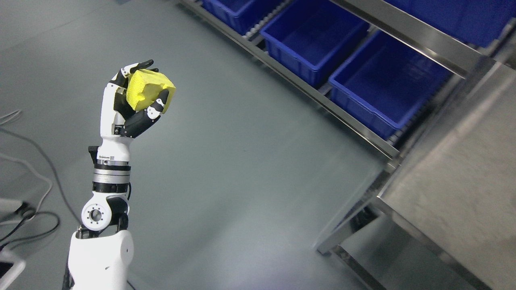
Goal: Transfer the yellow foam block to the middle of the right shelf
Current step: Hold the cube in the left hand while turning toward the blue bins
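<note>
**Foam block held in the air, far from the shelf**

The left robot hand (pixel 135 94) is clamped on the yellow foam block (pixel 148 89). The thumb presses the lower front face and the black fingertips (pixel 145 64) curl over the top back edge. The block is raised over the grey floor (pixel 242 161), so nothing carries it except the hand. It is well apart from the steel shelf (pixel 363 133) at the right, where three blue plastic bins (pixel 383 84) stand in a row on the lower level. The right arm does not show.

The block looks light and soft. Its surface is rough and porous, so I judge it will not slip easily, and it is not fragile. But foam gives under pressure: the edge near the thumb seems a little dented. A moderate grip on two opposite flat faces, as now, should be enough; a harder squeeze would only deform it. When it is released, the foam may spring back and bounce a little.
</note>
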